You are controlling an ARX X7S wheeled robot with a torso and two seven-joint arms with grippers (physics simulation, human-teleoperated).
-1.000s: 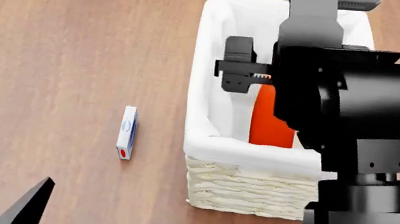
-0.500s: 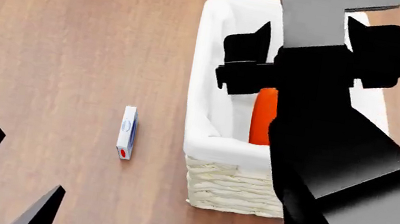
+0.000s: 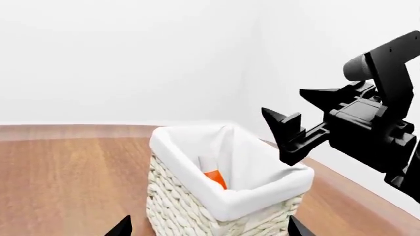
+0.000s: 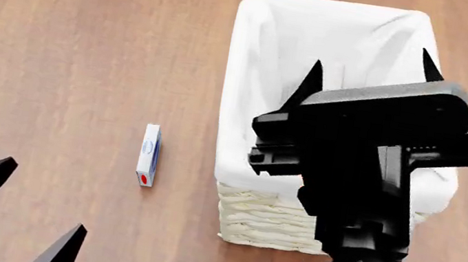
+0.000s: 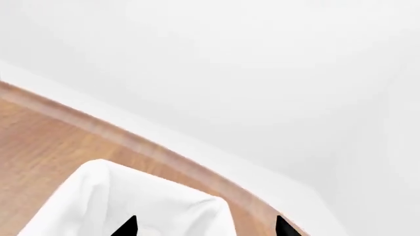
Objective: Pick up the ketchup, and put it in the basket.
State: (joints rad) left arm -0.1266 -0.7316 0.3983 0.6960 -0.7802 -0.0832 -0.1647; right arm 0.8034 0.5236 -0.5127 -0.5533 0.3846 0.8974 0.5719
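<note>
The ketchup (image 3: 214, 177) is lying inside the basket (image 4: 232, 172); the right gripper (image 4: 369, 64), jaws spread and empty, is hovering above it. Next, I judge: retreating toward 6 o'clock.

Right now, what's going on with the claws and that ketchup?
Right claw open, empty, above the basket. Left claw open, off to the side. Ketchup in the basket. Nothing in the way.
</note>
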